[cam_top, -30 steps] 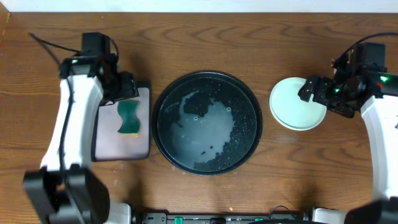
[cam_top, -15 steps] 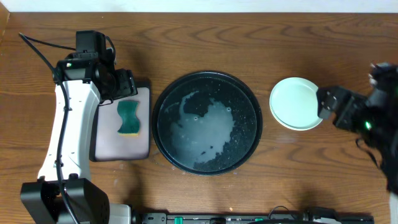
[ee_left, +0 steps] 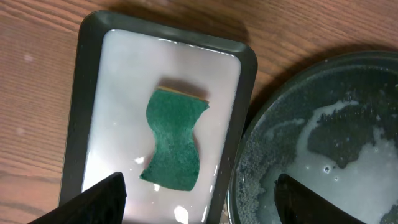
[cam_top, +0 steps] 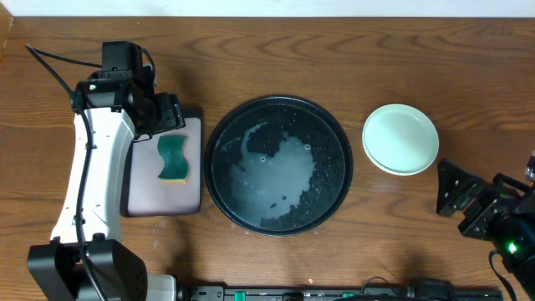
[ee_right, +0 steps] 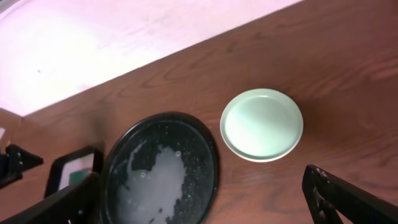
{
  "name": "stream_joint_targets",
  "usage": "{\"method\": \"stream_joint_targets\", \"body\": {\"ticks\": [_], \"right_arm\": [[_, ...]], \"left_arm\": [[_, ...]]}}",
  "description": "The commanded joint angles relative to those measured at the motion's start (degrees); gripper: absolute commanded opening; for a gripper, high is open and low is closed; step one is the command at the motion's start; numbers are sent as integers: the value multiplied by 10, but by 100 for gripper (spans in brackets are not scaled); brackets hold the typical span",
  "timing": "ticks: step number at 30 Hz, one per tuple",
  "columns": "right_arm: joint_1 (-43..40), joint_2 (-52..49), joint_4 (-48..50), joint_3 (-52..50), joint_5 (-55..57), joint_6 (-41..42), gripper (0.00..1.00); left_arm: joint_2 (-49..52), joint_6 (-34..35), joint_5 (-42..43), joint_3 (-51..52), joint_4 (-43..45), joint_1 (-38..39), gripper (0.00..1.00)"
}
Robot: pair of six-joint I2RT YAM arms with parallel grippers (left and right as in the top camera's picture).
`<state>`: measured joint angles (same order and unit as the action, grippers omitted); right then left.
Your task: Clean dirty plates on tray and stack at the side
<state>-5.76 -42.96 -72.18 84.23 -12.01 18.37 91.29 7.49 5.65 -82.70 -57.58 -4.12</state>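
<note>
Pulled back from the plates since a second ago, the right fingers (cam_top: 452, 187) now sit near the counter's (cam_top: 276, 50) front right corner, well apart from the stack they were beside. They are spread wide with nothing between them; in the right wrist view they show only at the two bottom corners. The plates (cam_top: 400, 139) lie ahead of these fingers as one stack on the bare counter, a pale mint-aqua plate on top; how many lie under it I cannot tell. Farther ahead, off toward the left-hand finger in that view, stands the round black tray (cam_top: 208, 167), holding a film of foamy water and dark specks.

Over on the other side, the left fingers (ee_left: 101, 198) have kept their place for the last half second. They too are spread wide, hovering over the far end of a small rectangular tray (cam_top: 138, 188) with a pinkish floor. A green sponge (cam_top: 173, 158) lies on it, just ahead of the fingers and between them in the left wrist view. The black tray's rim sits just beside the right-hand finger.
</note>
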Motion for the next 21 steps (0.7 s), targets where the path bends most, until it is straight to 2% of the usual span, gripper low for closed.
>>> {"method": "stream_joint_targets", "body": {"ticks": [1, 6, 21], "right_arm": [[2, 2, 0, 4, 1, -61, 99], [-7, 30, 79, -64, 1, -103, 99], [10, 285, 525, -558, -5, -86, 99]], "left_arm": [[2, 3, -1, -3, -2, 0, 77], [2, 3, -1, -3, -2, 0, 77], [2, 3, -1, -3, -2, 0, 77]]}}
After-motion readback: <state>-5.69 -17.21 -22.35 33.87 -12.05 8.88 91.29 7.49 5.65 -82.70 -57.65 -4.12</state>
